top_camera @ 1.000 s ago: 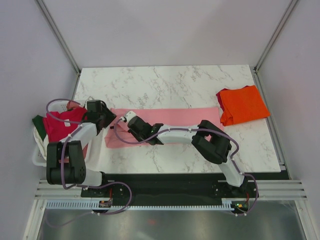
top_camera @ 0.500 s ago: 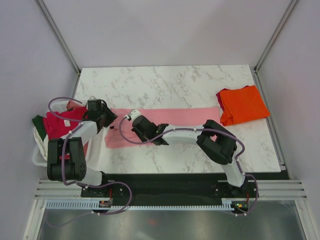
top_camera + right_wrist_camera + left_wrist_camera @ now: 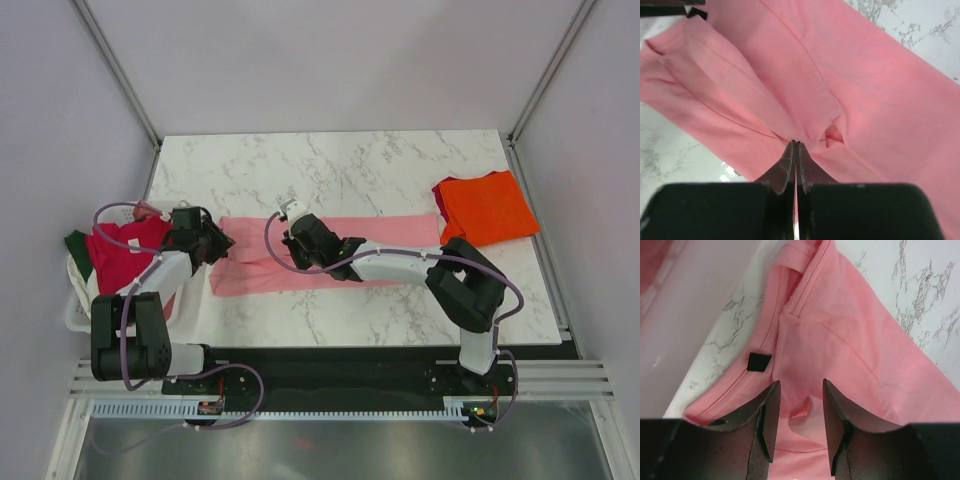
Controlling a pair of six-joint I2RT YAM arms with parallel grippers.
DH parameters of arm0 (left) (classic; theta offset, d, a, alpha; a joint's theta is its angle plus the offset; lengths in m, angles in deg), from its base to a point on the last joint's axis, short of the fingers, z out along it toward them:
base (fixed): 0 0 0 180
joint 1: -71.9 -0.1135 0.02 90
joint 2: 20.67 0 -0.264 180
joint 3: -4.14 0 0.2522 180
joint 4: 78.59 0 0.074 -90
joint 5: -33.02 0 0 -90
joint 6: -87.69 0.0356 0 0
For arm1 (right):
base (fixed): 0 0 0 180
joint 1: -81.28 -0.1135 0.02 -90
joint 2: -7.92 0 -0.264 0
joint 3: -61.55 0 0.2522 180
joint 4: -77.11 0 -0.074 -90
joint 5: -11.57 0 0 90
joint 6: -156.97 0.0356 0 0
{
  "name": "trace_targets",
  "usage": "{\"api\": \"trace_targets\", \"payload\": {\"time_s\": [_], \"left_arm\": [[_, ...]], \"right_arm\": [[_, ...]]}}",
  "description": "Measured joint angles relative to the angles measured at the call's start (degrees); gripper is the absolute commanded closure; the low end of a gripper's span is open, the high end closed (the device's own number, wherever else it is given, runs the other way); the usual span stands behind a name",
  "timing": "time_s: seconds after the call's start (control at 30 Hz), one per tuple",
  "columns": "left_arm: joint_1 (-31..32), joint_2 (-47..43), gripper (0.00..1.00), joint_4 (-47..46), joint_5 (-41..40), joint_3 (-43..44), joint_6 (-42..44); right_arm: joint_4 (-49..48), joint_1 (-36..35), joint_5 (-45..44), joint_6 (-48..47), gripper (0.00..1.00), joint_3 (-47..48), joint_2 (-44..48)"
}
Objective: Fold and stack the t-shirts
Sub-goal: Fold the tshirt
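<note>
At the left edge of the bench (image 3: 330, 165), a white basket (image 3: 72, 318) is sitting with a crimson-red t-shirt (image 3: 120, 255) heaped in it. A dark green t-shirt (image 3: 78, 248) is showing at the heap's left side.

Just right of the basket, my left fingers (image 3: 222, 243) are resting at the left end of the light pink t-shirt (image 3: 385, 232). That shirt is lying as 1 long strip across the middle of the bench, running from beside the basket toward the right edge. My left fingers are standing about half apart, tips down at the pink cloth, and a small puckered fold is rising in the gap between them; I am not clamping it. A small black tag (image 3: 759, 361) is sitting on the hem just left of them.

Further right along the strip, my right fingers (image 3: 795, 146) are pressed fully together, pinching a gathered ridge of the pink cloth at their tips. Creases are fanning out from that pinch. My right arm is reaching in from the near right corner, crossing over the strip.

Near the far right corner, the bright orange t-shirt (image 3: 487, 208) is lying folded. Its left edge is meeting the right end of the pink strip; I cannot tell whether they overlap.
</note>
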Motion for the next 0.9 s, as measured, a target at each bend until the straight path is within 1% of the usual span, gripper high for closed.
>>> {"api": "trace_targets", "payload": {"time_s": [0.13, 0.33, 0.37, 0.4, 0.5, 0.53, 0.57, 0.6, 0.7, 0.8, 0.9], "left_arm": [[0.2, -3.9, 0.54, 4.3, -0.5, -0.8, 0.0], [3.1, -10.8, 0.54, 7.5, -1.2, -3.5, -0.1], [3.6, -11.4, 0.54, 7.8, -1.2, -3.8, -0.1], [4.4, -12.1, 0.54, 8.2, -1.2, -4.4, -0.1], [5.9, -13.5, 0.54, 9.2, -1.1, -5.8, -0.1], [6.1, -14.0, 0.54, 9.7, -1.1, -6.2, -0.1], [6.3, -14.7, 0.54, 10.2, -1.1, -6.6, -0.1], [6.4, -15.4, 0.53, 10.9, -1.1, -6.9, -0.1], [6.6, -17.4, 0.53, 11.9, -1.2, -7.4, -0.1], [6.6, -19.0, 0.53, 13.1, -1.4, -7.4, -0.1], [6.6, -20.5, 0.53, 14.2, -1.6, -7.4, -0.1]], "right_arm": [[-1.4, -0.1, 1.8, 0.8, 1.00, -1.6, 3.1], [-1.8, -0.2, 4.4, 2.6, 1.00, -4.8, 4.2], [-1.4, -0.1, 4.8, 2.8, 0.99, -5.1, 4.2], [-0.6, 0.0, 5.4, 3.1, 0.94, -5.3, 4.2], [0.7, 0.3, 5.9, 3.7, 0.92, -5.3, 4.2], [1.3, 0.4, 5.9, 4.0, 0.89, -5.3, 4.3], [1.8, 0.5, 5.9, 4.3, 0.83, -5.3, 4.3], [2.5, 0.7, 5.9, 4.7, 0.71, -5.3, 4.3], [3.1, 1.7, 6.5, 5.6, 0.54, -5.4, 4.6], [3.2, 3.4, 8.2, 6.2, 0.48, -6.1, 5.7], [3.1, 5.9, 11.9, 6.8, 0.45, -8.0, 8.6]]}}
